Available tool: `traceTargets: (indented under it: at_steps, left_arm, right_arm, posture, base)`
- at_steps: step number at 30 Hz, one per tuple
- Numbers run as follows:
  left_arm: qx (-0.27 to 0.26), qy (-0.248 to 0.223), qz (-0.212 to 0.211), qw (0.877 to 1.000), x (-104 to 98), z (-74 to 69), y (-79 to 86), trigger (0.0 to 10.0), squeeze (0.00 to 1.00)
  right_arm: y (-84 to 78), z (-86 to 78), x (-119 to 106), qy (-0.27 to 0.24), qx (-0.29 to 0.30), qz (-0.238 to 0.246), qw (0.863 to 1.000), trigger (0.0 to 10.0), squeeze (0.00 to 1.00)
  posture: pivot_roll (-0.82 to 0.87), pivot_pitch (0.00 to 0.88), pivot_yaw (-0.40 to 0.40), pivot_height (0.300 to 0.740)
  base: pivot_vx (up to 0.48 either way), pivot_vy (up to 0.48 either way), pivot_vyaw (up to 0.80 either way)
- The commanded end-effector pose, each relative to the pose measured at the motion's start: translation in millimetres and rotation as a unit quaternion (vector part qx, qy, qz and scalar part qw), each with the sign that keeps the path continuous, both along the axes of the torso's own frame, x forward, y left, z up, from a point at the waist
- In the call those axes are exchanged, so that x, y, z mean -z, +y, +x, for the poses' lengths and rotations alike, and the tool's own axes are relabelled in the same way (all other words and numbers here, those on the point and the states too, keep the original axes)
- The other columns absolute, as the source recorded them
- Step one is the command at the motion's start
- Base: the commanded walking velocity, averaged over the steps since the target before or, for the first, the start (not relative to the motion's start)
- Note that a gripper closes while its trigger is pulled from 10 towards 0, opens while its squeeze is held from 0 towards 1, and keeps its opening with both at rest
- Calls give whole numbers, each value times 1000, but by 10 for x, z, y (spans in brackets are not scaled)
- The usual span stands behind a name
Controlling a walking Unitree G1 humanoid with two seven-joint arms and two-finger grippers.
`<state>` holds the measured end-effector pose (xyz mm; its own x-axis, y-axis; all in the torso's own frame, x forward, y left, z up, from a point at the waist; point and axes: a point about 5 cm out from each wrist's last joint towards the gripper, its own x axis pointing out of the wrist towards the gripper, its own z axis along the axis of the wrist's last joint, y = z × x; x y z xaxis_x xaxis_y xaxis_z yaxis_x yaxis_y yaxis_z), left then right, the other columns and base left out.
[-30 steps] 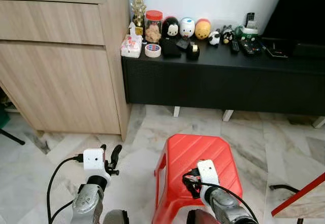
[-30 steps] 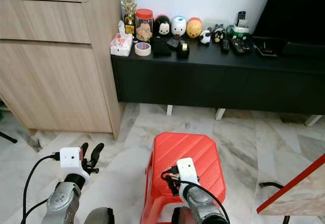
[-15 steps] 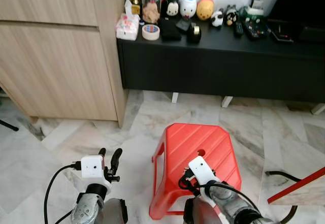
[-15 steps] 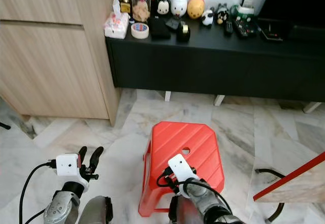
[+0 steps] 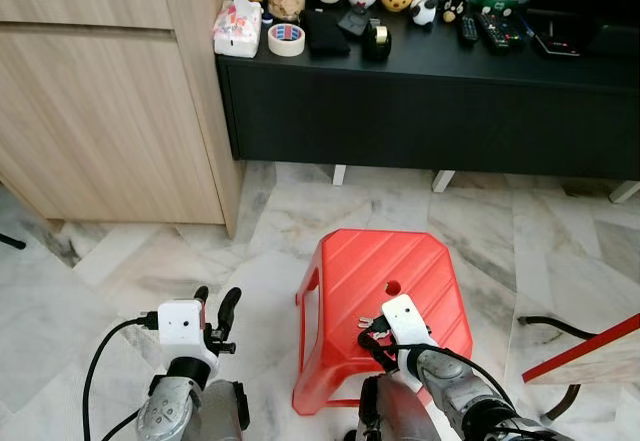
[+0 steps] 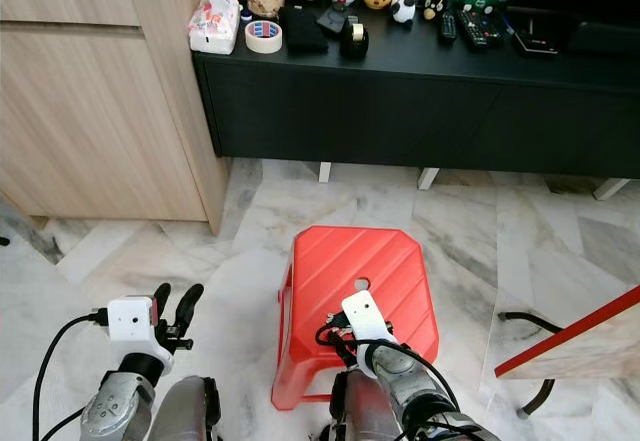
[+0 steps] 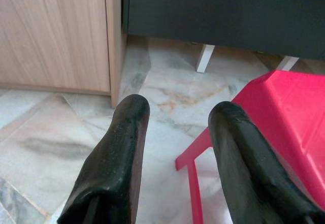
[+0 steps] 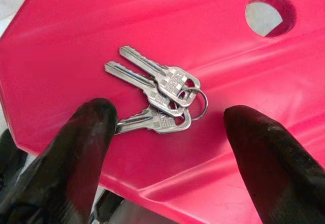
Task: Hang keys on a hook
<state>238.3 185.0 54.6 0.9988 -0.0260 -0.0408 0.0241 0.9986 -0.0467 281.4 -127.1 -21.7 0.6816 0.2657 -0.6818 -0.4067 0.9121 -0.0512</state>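
Now pre-grasp | right pincer (image 8: 167,132) wide open, empty, straddling keys (image 8: 157,94) on red stool (image 5: 385,281) | left pincer (image 7: 175,148) open, idle | next: lower, close on keys.

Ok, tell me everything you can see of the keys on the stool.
The keys are three silver metal keys joined on one thin ring, fanned out and lying flat on the red plastic stool, near its front edge and short of the round hole in its top. The right gripper is open, one black finger on either side of them, touching none.
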Motion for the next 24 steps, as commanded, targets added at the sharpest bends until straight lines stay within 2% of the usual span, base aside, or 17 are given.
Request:
traceTargets:
  at_steps: [1,5,6,7,9,24]
  left_arm:
    - [3,9,-1,1000,20,-35,-22,10000,0]
    - [4,11,0,1000,12,-40,-24,10000,0]
    - [5,12,0,1000,10,-38,-25,10000,0]
    - [5,12,0,1000,8,-38,-24,10000,0]
    - [4,15,1,1000,2,-38,-20,10000,0]
    - [6,19,4,1000,-11,-27,-9,10000,0]
  right_arm:
    - [-52,-149,136,43,23,2,999,10000,0]
    - [-78,-175,160,55,73,35,995,10000,0]
    - [-81,-180,165,57,83,42,994,7020,0]
    - [-81,-185,169,58,91,48,993,3373,0]
    - [-77,-199,180,61,101,57,991,0,0]
    - [36,-227,195,67,111,86,988,0,0]
  posture:
    - [76,236,-126,623]
    - [72,243,-123,623]
    - [73,245,-122,623]
    - [71,247,-121,623]
    - [71,247,-121,623]
    - [79,229,-116,623]
  base:
    - [0,0,0]
    - [0,0,0]
    - [0,0,0]
    - [0,0,0]
    - [0,0,0]
    - [0,0,0]
